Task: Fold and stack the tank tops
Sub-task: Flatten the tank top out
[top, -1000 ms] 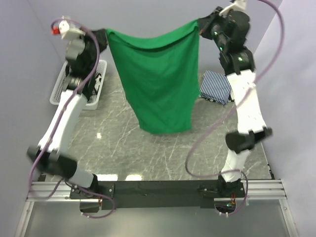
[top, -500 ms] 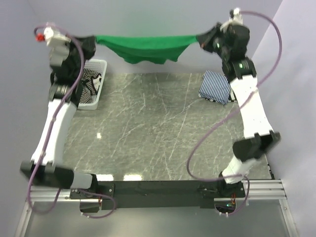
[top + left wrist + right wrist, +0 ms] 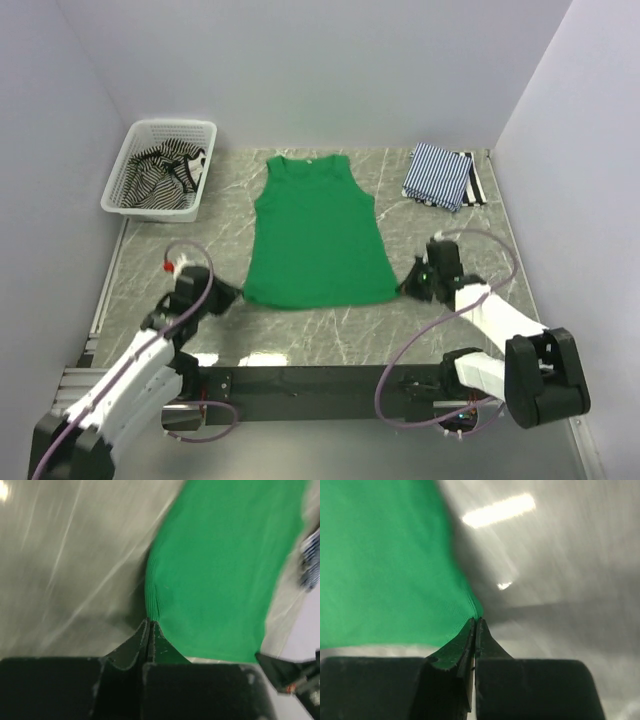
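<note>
2 grippers clamp the hem corners of the green tank top (image 3: 318,235), which lies spread flat and face-up at the centre of the grey marbled counter (image 3: 330,335) in the top view, neckline toward the top of the frame and hem toward the bottom. The left gripper (image 3: 232,296) sits low on the counter at the hem's lower-left corner, and the right gripper (image 3: 408,286) sits at the lower-right corner, both arms stretched low over the surface.

From the left wrist view, the left gripper (image 3: 149,630) has its jaws pressed together on a puckered edge of the green tank top (image 3: 220,570), with the cloth running off to the upper right of the frame. From the right wrist view, the right gripper (image 3: 475,627) is likewise closed on a corner of the green tank top (image 3: 380,560), which fills the left side of the frame.

At the upper left of the top view, the black-and-white striped tank top (image 3: 165,175) lies crumpled inside the white mesh basket (image 3: 140,132). At the upper right, the blue-and-white striped tank top (image 3: 436,175) rests folded on the counter, well apart from the green one.
</note>
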Robot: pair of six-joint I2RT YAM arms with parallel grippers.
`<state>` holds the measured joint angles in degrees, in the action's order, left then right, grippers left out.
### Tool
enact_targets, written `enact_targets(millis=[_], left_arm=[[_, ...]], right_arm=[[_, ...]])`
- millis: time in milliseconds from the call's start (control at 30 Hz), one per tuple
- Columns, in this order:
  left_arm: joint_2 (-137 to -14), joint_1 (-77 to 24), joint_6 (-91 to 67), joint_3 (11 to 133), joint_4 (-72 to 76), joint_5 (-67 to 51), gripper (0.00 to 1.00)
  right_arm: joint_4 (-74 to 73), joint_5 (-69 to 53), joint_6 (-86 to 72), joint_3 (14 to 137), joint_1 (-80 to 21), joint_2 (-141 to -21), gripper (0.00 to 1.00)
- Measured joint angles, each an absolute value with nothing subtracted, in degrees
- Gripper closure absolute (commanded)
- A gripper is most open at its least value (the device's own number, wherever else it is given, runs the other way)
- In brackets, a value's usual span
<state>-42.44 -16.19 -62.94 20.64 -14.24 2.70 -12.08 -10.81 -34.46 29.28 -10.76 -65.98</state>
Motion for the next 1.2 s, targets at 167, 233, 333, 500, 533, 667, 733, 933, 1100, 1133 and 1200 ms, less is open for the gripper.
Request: enact_targets(millis=[167, 233, 333, 500, 533, 667, 733, 933, 1100, 1133, 1200], left_arm=[[-29.2, -22.9, -70.2, 13.3, -24.4, 2.8, 0.99], [-26.9, -23.3, -71.5, 13.4, -25.5, 2.8, 0.99], [-27.4, -23.4, -72.4, 13.7, -28.1, 2.8, 0.99], [-30.7, -23.5, -72.8, 13.8, -31.3, 2.4, 0.99], [-31.0, -23.5, -72.9, 13.8, -31.7, 2.2, 0.99], [-31.4, -23.5, -73.2, 13.9, -32.4, 1.7, 0.97], [-32.4, -23.5, -73.2, 14.0, -32.7, 1.5, 0.89], [-35.9, -23.5, -73.1, 16.3, -35.1, 1.1, 0.56], [-35.8, -23.5, -72.5, 20.6, -38.5, 0.5, 0.35], [-35.7, -23.5, -72.2, 21.8, -39.2, 0.6, 0.32], [-35.9, -23.5, -71.1, 25.1, -40.2, 1.4, 0.29]], right_arm=[[-12.2, -11.7, -36.4, 19.9, -11.4, -59.9, 1.00], [-12.1, -11.5, -36.7, 19.8, -11.7, -57.8, 1.00], [-12.6, -10.9, -36.8, 20.0, -11.9, -55.8, 1.00], [-15.2, -9.9, -37.3, 20.6, -11.9, -54.1, 1.00], [-16.0, -9.6, -37.6, 20.6, -11.9, -53.6, 0.98], [-20.1, -8.3, -38.6, 21.6, -12.0, -51.3, 0.83], [-22.0, -8.0, -39.2, 22.3, -12.0, -50.1, 0.80], [-27.6, -6.5, -40.3, 23.1, -12.0, -46.7, 0.63], [-31.0, -5.3, -41.3, 23.7, -13.4, -43.7, 0.62], [-31.8, -4.7, -41.6, 24.1, -14.4, -43.4, 0.62], [-33.1, -2.2, -42.6, 26.1, -18.3, -43.5, 0.62]])
